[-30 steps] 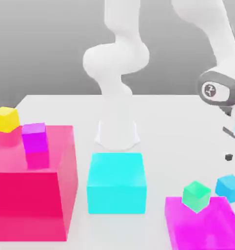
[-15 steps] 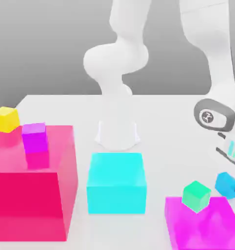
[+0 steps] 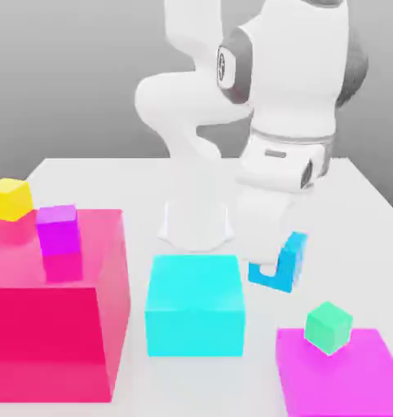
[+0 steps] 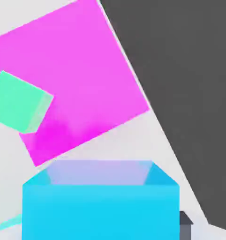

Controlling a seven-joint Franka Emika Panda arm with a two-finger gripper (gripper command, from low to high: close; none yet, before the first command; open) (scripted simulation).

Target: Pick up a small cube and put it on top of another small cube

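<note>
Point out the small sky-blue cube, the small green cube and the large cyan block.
small sky-blue cube [image 3: 291, 259]: exterior view, its side face.
small green cube [image 3: 328, 326]: exterior view, its front corner.
large cyan block [image 3: 195, 318]: exterior view, its front face.

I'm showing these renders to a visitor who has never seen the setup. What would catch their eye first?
Probably the white arm at the middle, its gripper shut on a small sky-blue cube held above the table. Next, the big blocks: a pink block on the exterior view's left, a cyan block in front, and a magenta slab bearing a small green cube.

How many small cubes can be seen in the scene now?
4. Yellow cube and purple cube on the red block; green cube on the magenta block; sky-blue cube held above the table. Others may be hidden.
</note>
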